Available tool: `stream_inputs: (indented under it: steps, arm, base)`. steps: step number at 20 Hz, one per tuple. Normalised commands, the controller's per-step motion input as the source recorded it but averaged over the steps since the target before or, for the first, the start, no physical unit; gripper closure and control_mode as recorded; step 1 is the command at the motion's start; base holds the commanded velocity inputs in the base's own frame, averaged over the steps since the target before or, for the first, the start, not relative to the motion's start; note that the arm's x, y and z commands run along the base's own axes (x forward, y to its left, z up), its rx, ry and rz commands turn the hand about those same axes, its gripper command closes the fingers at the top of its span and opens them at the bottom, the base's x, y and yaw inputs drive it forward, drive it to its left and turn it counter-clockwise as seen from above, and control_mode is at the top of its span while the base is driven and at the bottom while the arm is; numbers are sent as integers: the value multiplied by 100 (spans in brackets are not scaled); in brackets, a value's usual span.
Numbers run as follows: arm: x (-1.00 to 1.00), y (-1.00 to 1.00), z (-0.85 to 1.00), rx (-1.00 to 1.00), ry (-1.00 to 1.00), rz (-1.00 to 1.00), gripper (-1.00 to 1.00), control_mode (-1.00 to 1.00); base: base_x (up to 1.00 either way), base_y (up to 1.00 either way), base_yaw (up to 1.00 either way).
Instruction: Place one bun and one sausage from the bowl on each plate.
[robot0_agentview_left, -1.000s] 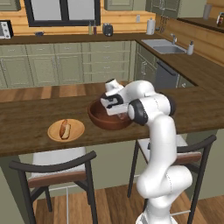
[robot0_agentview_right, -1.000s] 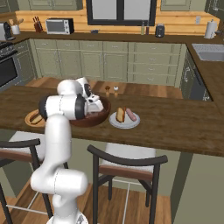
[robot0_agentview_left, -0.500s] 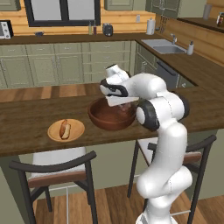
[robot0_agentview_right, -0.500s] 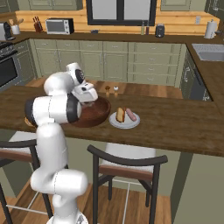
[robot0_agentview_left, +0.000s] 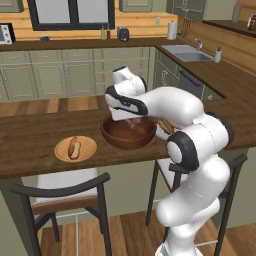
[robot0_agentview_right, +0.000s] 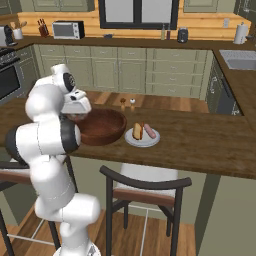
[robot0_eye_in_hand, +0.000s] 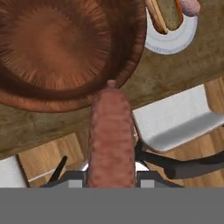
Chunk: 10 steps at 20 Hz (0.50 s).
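My gripper (robot0_agentview_left: 131, 120) hangs just above the dark wooden bowl (robot0_agentview_left: 128, 135), shut on a pinkish-brown sausage (robot0_eye_in_hand: 111, 135) that runs along the fingers. The bowl's inside (robot0_eye_in_hand: 57, 48) looks bare in the hand view. To the bowl's left, the tan wooden plate (robot0_agentview_left: 87, 150) carries one bun (robot0_agentview_left: 74, 148). On the bowl's other side, the grey-white plate (robot0_agentview_right: 142, 141) holds a bun (robot0_agentview_right: 137, 131) and a sausage (robot0_agentview_right: 149, 131); both also show on the plate (robot0_eye_in_hand: 175, 41) at the top right of the hand view.
Bowl and plates stand near the front edge of a dark wooden counter (robot0_agentview_left: 30, 145). Two chairs (robot0_agentview_left: 65, 192) (robot0_agentview_right: 145, 187) are tucked under that edge. Two small shakers (robot0_agentview_right: 127, 103) stand behind the bowl.
The hand has lifted slightly from the bowl with the sausage in it, and the arm's elbow has drawn back toward the base.
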Motion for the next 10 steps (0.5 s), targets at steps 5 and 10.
stream_inputs:
  steps: [5,10]
  arm:
    - [-26,65,14,19,-7,16,100,-100]
    - [0,77,-3,15,0,27,100,-100]
  base:
    - [0,0,0]
    - [0,0,0]
